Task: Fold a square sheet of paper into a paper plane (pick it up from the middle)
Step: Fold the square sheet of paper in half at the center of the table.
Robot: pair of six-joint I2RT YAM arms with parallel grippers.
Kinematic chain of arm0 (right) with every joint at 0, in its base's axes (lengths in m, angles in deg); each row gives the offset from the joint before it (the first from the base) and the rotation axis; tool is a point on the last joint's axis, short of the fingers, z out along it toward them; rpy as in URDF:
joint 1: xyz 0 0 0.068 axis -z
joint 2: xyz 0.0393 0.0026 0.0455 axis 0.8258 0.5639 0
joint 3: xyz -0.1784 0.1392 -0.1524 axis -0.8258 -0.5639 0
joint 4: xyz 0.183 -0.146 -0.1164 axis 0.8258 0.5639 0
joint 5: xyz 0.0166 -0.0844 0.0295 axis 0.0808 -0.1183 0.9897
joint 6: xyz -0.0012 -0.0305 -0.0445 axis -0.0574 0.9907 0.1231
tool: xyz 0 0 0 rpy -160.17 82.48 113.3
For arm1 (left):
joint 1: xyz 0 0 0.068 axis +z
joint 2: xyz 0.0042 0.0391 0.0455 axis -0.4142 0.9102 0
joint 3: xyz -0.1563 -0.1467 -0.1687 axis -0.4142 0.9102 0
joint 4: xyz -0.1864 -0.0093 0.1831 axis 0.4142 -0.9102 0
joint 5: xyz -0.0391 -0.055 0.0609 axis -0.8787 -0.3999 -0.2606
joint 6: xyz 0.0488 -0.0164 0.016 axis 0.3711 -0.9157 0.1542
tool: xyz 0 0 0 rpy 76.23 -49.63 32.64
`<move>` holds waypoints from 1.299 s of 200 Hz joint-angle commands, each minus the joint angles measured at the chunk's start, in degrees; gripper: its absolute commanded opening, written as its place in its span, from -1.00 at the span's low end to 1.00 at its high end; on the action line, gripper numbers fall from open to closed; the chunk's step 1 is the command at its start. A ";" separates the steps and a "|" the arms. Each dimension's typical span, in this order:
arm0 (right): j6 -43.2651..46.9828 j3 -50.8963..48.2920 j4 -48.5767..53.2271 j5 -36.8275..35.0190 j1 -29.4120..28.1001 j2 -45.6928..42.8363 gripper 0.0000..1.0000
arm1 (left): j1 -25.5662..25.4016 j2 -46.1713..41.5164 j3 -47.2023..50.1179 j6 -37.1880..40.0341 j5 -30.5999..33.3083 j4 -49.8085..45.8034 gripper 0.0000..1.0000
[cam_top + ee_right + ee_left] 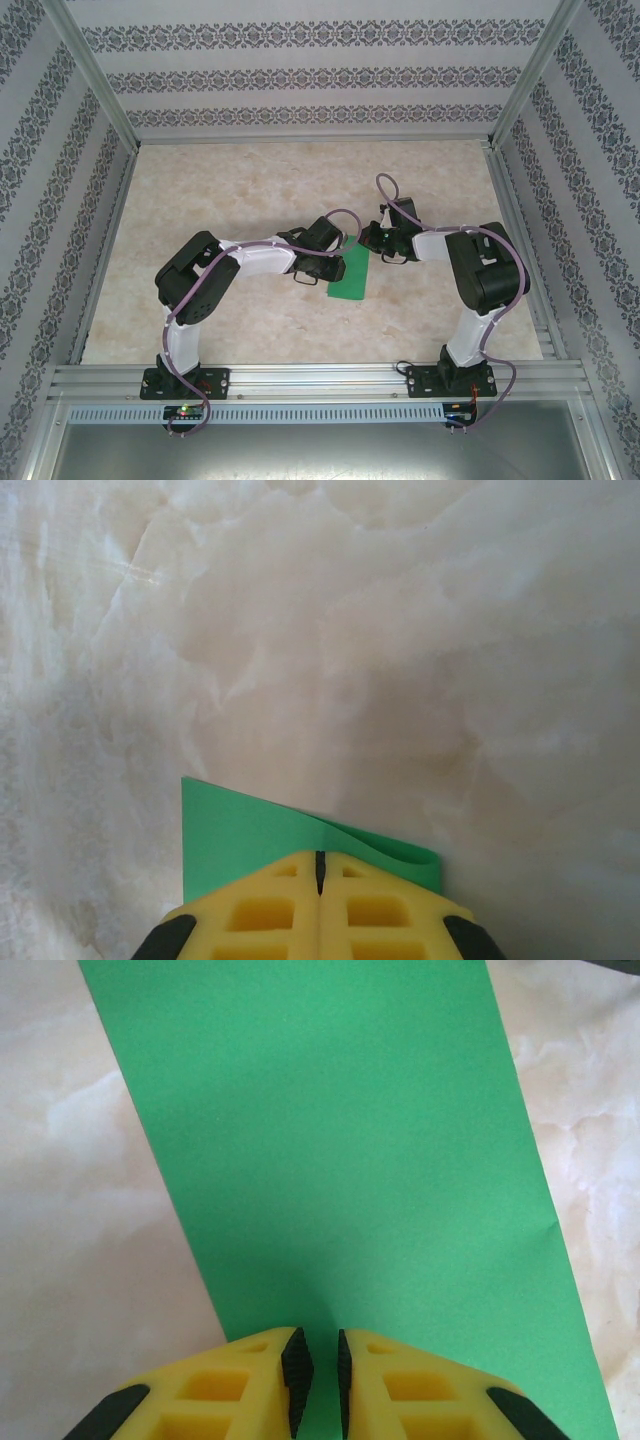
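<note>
The square sheet of paper (pixel 348 275) lies near the middle of the pale marbled table (pixel 230 190). It is bright green and plain, and it now has the shape of a narrow strip. From the top camera its long sides run from about 1 o'clock to 7 o'clock.

In the left wrist view the paper (pixel 350 1160) is smooth and flat. It has straight edges and one small nick on its 3 o'clock edge. The left gripper (pixel 333 262) sits at the strip's 9 o'clock side. Its yellow fingers with black pads (pixel 296 1370) stand a narrow gap apart over the paper's near edge, and the left gripper (pixel 326 1370) has nothing visible in that gap.

The right gripper (pixel 368 243) is at the strip's 1 o'clock corner. In its own camera the right gripper (pixel 320 865) has its fingers pressed together. The paper (pixel 240 830) shows just beyond the tips, with one layer bowed up off the table toward 3 o'clock. It cannot be told whether that layer is pinched.
</note>
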 commanded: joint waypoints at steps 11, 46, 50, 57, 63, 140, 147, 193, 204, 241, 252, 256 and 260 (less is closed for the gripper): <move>1.28 -0.42 0.30 -8.23 3.38 2.28 -1.00 | -0.11 5.60 4.93 1.34 3.98 -14.18 -0.53; 0.53 -0.88 -0.73 -8.80 4.95 2.10 -1.00 | -0.11 5.81 5.27 1.22 3.82 -14.10 -0.53; 0.42 -0.95 -1.02 -8.54 5.17 2.18 -1.00 | -0.11 5.81 5.28 1.22 3.86 -14.13 -0.53; 0.06 -1.01 -1.49 -8.23 5.40 2.23 -1.00 | -0.11 5.81 5.30 1.22 3.93 -14.15 -0.53; -0.20 -0.96 -2.00 -8.08 5.62 2.19 -1.00 | -0.11 5.81 5.29 1.19 3.90 -14.23 -0.54; 0.26 -0.78 -3.15 -5.55 6.86 1.02 -1.00 | -0.11 6.00 5.50 1.13 3.49 -13.98 -0.53; 0.43 -0.78 -3.15 -4.86 6.85 -0.01 -1.00 | -0.11 6.06 5.50 1.13 3.53 -14.00 -0.53; 0.91 -3.92 2.76 -1.09 5.15 -11.06 -1.00 | -0.11 5.89 4.96 1.08 3.32 -13.96 -0.53; -0.31 -6.55 2.97 1.53 3.60 -13.59 -1.00 | -0.11 5.90 5.00 1.00 3.20 -13.70 -0.53; -3.95 -13.66 6.04 4.27 -3.46 -20.67 -1.00 | -0.10 6.17 4.44 1.02 2.11 -13.38 -0.53; -4.15 -14.89 7.11 3.77 -4.83 -22.37 -1.00 | -0.11 6.17 4.28 1.04 1.66 -13.23 -0.53; -3.77 -15.23 7.68 3.49 -5.15 -22.84 -1.00 | -0.11 6.17 4.25 1.04 1.43 -13.21 -0.53; -3.62 -15.61 8.12 3.27 -5.44 -23.09 -1.00 | -0.11 6.23 4.17 1.04 1.40 -13.21 -0.54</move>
